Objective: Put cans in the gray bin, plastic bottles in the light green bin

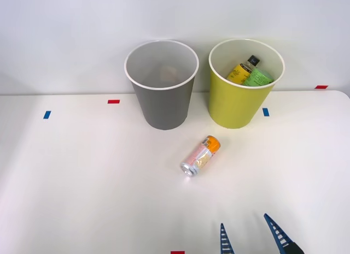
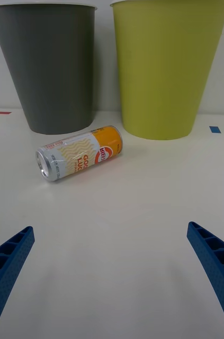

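One can (image 1: 200, 155), two bottles (image 1: 249, 71), one gray bin (image 1: 162, 104), one light green bin (image 1: 235, 106).

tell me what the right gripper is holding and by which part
Nothing. The right gripper is open and empty, short of the can, which lies on its side on the table.

On the white desk (image 1: 82, 183) the tall gray tapered bin (image 1: 162, 101) stands left of the tall yellow-green tapered bin (image 1: 240, 101), near each other but apart. The yellow-labelled plastic bottle (image 1: 242, 71) and the green-labelled plastic bottle (image 1: 257, 78) lie inside the yellow-green bin. The small pink-and-orange metal can (image 1: 200, 155) lies on its side before both bins.
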